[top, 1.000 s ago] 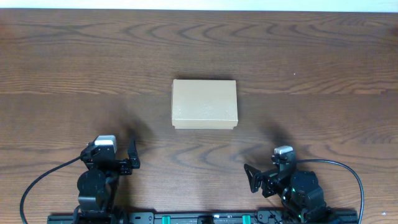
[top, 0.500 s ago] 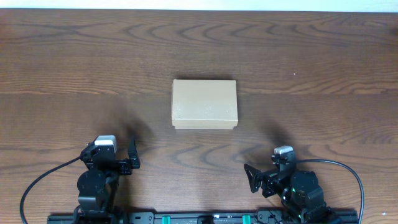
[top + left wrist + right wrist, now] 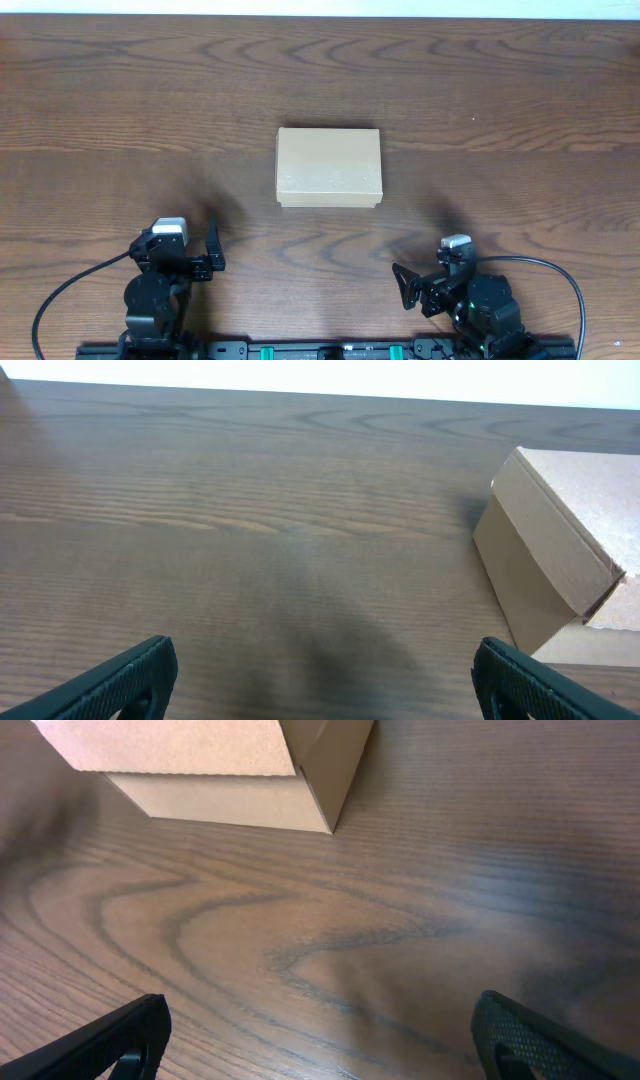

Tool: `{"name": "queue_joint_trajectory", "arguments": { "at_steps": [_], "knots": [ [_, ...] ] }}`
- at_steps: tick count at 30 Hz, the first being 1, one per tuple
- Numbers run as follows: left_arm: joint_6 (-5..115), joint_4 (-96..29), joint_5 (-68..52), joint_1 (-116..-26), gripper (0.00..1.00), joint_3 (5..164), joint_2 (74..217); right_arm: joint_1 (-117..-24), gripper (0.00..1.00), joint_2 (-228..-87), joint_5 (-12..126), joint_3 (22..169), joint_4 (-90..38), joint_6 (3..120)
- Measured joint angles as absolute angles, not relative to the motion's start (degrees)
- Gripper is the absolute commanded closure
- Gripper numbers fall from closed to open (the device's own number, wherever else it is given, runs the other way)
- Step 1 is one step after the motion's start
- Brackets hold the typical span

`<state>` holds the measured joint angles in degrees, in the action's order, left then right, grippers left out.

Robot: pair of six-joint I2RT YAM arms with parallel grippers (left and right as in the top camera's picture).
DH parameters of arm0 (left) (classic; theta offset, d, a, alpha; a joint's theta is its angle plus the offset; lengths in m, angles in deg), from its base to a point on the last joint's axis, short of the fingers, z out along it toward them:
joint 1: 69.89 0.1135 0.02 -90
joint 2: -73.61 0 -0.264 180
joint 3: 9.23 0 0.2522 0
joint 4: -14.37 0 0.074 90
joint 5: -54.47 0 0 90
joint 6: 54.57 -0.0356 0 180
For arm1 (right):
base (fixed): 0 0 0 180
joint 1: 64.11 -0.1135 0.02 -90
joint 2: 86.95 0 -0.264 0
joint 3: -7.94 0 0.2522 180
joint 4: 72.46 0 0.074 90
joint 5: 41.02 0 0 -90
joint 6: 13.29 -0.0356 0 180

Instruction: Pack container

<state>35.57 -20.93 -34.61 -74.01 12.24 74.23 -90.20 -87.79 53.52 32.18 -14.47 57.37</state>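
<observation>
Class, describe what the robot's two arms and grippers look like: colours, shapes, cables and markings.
The left arm and right arm are black, chunky and rounded. Each carries a pale grey block on top and trails a thin black cable. The left gripper and right gripper have dark, flat, textured fingers.

the box (image 3: pixel 329 167) is plain tan-brown, unmarked. the table (image 3: pixel 500 100) is dark brown with wavy, looping wood grain. the left arm (image 3: pixel 155 295) and right arm (image 3: pixel 487 305) are black, each topped by a silver-white cap (image 3: pixel 170 227).
</observation>
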Motion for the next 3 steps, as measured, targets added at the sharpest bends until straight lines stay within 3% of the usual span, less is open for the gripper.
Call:
{"name": "queue_joint_trajectory", "arguments": {
  "at_steps": [3],
  "knots": [
    [35.57, -20.95, -34.61, -74.01, 0.05, 12.24, 74.23, -90.20, 0.01, -87.79, 53.52, 32.18, -14.47, 57.40]
  ]
}}
